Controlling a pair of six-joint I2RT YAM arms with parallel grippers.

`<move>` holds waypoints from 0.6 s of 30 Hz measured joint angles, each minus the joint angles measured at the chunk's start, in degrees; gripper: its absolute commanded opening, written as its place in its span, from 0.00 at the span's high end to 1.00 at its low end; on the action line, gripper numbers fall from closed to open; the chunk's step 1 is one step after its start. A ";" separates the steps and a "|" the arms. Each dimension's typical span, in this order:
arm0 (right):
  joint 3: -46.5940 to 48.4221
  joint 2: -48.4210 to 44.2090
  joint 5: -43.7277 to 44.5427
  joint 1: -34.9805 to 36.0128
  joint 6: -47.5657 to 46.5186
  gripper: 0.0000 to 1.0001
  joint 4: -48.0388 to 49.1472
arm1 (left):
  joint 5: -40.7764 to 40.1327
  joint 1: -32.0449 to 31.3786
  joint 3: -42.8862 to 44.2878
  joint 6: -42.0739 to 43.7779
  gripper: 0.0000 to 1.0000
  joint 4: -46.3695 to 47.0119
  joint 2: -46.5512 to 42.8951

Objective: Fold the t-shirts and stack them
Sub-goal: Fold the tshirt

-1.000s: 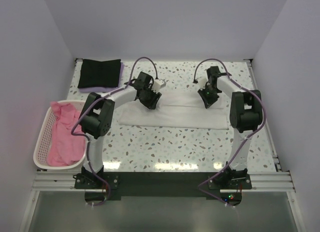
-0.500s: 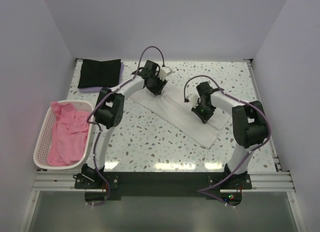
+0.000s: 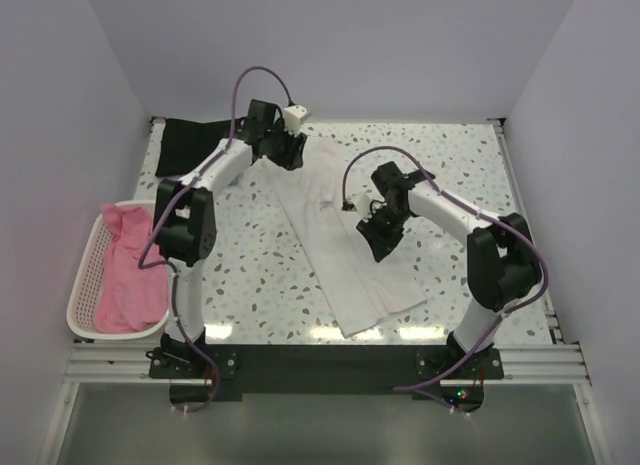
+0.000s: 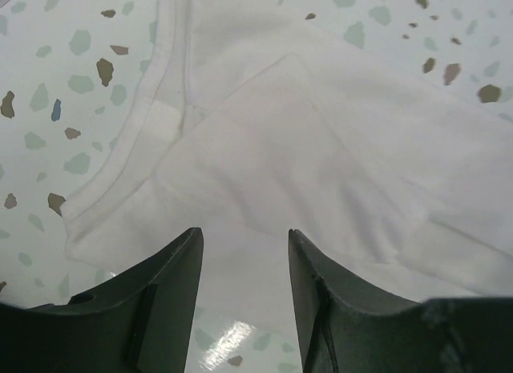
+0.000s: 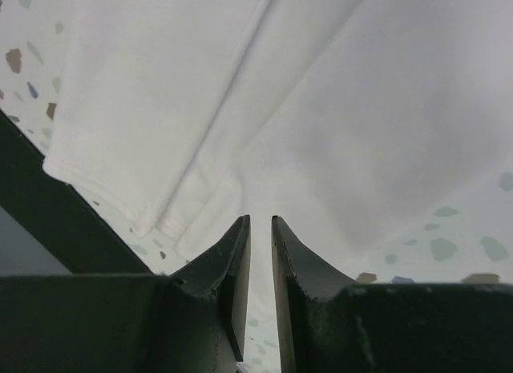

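A white t-shirt [image 3: 340, 265], folded into a long strip, lies slantwise on the table from back centre to the near edge. It also shows in the left wrist view [image 4: 321, 148] and the right wrist view [image 5: 361, 108]. My left gripper [image 3: 287, 151] is at the strip's far end, jaws apart over its collar edge [image 4: 244, 231]. My right gripper [image 3: 380, 237] is at the strip's right edge, jaws almost together above the white cloth, with none between them. A folded black t-shirt [image 3: 185, 145] lies at back left, partly hidden by the left arm. Pink t-shirts [image 3: 130, 275] fill the basket.
The pale pink lattice basket [image 3: 80, 290] stands at the left table edge. The white enclosure walls close in the back and both sides. A dark rail [image 3: 320, 360] runs along the near edge by the arm bases.
The white strip has swung from lying crosswise to lying slantwise towards the near edge. My left gripper moved back and left; my right gripper moved left and nearer with the cloth.
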 measured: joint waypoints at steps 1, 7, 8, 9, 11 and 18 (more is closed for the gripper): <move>0.50 -0.46 0.94 -0.35 -0.02 0.80 0.20 | 0.46 -0.24 -2.08 -0.74 0.49 0.55 -2.56; -0.85 -0.37 7.50 -0.94 -0.74 0.98 1.79 | 3.37 -1.51 -12.13 -2.82 0.70 2.25 -11.08; -1.46 0.04 8.66 -0.94 -0.79 1.00 2.25 | 3.91 -1.51 -13.70 -2.86 0.78 2.25 -11.04; -1.84 0.42 9.29 -0.94 -0.94 1.00 2.58 | 4.28 -1.51 -14.93 -3.08 0.82 2.10 -10.56; -3.19 1.33 10.58 -0.94 -0.85 1.00 4.00 | 4.68 -1.53 -16.48 -3.02 0.92 1.66 -9.25; -8.50 2.34 12.61 -0.37 -0.59 1.00 7.10 | 2.25 -2.93 -17.40 -2.73 0.99 -0.37 -3.89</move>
